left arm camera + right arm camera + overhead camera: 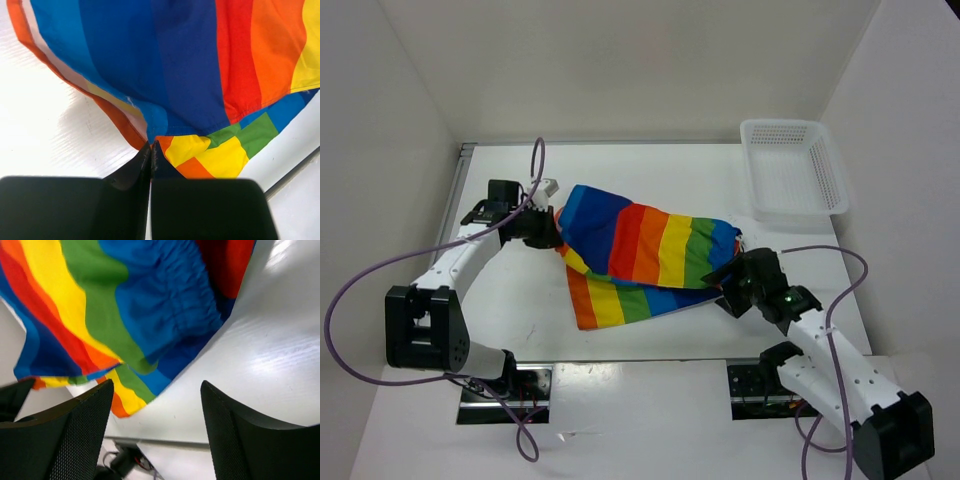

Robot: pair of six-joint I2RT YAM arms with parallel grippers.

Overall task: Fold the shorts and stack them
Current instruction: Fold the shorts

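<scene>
**Top external view: shorts heaped mid-table, left end effector pinched on them, right end effector wide open**

Shorts: a loose, doubled heap at the middle of the table. The upper layer runs from the left arm toward the right. A lower layer pokes out on the near-left side. Stripes read navy, red, orange, yellow, green and blue. The top layer covers how the two layers join underneath.

Left end effector: sits at the left edge of the heap. From above, its fingertips are lost behind its own black body and the cloth. In the left wrist view the two fingers are pressed flat together with no gap. A corner of fabric, blue with an orange hem, runs straight into the tips, so it has hold of the shorts. How much cloth sits inside the jaws is hidden.

Right end effector: at the near-right corner of the heap. From above I cannot tell whether it touches the cloth. In the right wrist view the fingers are spread far apart with bare table between them, gripping nothing. A gathered blue stretch of the shorts lies beyond the tips. The cloth there is soft-focused and cut off by the top of the frame.

White mesh basket: far right of the table, near the shorts' right end but apart from it.
</scene>
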